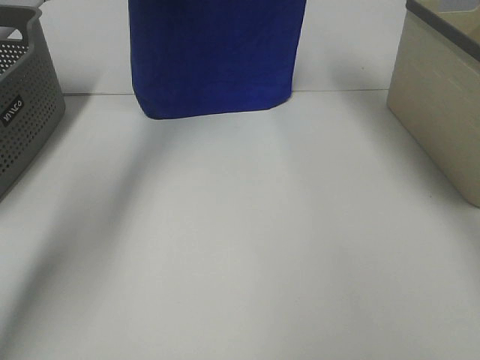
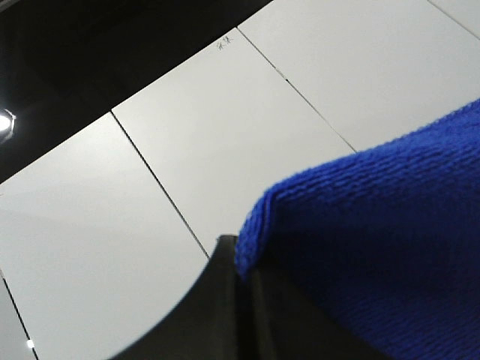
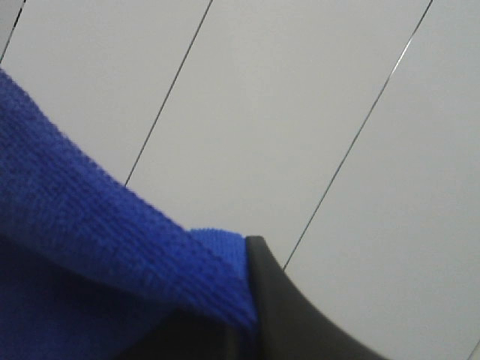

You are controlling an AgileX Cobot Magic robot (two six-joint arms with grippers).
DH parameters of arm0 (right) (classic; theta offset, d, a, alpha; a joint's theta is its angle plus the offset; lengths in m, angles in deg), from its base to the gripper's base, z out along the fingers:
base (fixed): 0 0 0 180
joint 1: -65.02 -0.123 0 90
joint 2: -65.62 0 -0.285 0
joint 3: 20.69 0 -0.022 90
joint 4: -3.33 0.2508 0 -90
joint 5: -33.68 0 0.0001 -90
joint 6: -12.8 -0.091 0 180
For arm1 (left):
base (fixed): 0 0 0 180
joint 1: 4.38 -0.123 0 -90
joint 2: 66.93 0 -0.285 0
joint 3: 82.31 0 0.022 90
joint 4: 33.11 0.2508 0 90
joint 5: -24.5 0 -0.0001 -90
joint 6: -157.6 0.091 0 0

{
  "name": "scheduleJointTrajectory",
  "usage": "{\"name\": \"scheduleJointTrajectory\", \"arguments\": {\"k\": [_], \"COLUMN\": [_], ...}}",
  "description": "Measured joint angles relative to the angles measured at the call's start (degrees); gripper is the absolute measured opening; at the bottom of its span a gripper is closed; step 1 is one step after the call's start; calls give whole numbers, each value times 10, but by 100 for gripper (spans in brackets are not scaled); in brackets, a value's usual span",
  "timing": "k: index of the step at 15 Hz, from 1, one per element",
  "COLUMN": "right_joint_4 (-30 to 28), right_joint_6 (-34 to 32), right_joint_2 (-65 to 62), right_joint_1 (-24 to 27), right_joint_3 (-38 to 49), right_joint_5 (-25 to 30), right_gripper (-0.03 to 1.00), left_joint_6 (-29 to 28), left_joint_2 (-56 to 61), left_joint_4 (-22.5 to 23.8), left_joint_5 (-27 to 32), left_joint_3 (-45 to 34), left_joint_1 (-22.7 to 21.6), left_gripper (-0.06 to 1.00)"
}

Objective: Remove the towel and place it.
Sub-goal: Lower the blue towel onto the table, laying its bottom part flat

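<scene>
The left jaws and right jaws are both pinching the towel (image 1: pixel 214 56), which is hanging over the worktop (image 1: pixel 240 247).

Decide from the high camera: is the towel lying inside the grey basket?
No, the towel hangs between the grey basket and beige bin.

Lab: white table (image 1: pixel 240 247), grey basket (image 1: pixel 26 105), beige bin (image 1: pixel 439 105)
</scene>
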Motion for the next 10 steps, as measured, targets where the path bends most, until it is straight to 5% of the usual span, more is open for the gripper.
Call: {"name": "scheduleJointTrajectory", "arguments": {"k": [10], "right_joint_4": [2], "right_joint_6": [0], "right_joint_2": [-10], "right_joint_1": [0], "right_joint_3": [-2], "right_joint_5": [8], "right_gripper": [2], "left_joint_6": [-8], "left_joint_2": [11], "left_joint_4": [35], "left_joint_5": [-2], "left_joint_3": [2], "left_joint_1": [0], "left_gripper": [0]}}
